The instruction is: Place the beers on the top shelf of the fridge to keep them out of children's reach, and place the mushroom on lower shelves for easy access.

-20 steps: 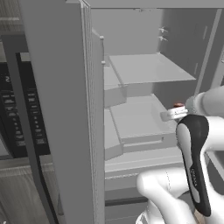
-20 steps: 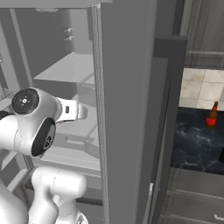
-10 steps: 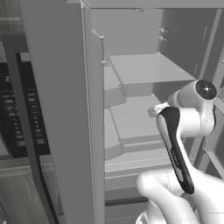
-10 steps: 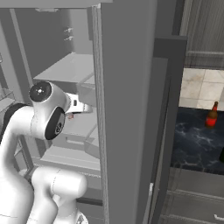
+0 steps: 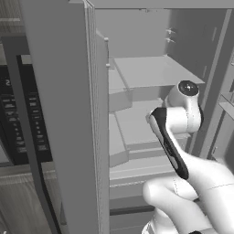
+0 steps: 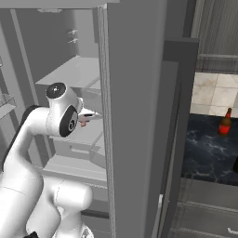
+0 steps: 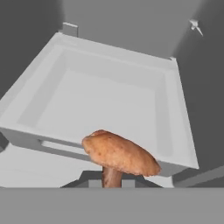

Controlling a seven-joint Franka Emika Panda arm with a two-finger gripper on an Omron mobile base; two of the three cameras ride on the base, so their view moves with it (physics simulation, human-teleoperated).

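1. Change since the earlier frames: the arm has swung up and inward. In the left base view its wrist joint has moved from the right edge to centre right, and it now stands in front of the open fridge [image 5: 137, 27].
2. Tool state: the tool [image 7: 111, 183] is closed as far as it goes on the brown stem of the mushroom [image 7: 119, 155]. In the hand view the reddish-brown cap stands upright just above the fingertips, at lower centre.
3. Mushroom position: in the right base view it shows as a small reddish speck [image 6: 84, 120] at the tip of the hand, centre left, inside the fridge opening.
4. Deciding relation: in the hand view the lower shelf [image 7: 109, 100], the one edged with a drawer front, lies ahead of the mushroom and occupies the upper centre. Its front lip crosses the frame just behind the cap. The mushroom thus appears to be just short of the lip and not yet over the tray floor.
5. Next move, as a judgement: advance along the tool's axis to clear the lip, then lower and release.
6. Remaining items: the brown beer [image 6: 225, 122] stands upright on the dark table [image 6: 209, 153] at centre right of the right base view, well apart from the fridge. The top shelf [image 5: 153, 71] carries nothing.
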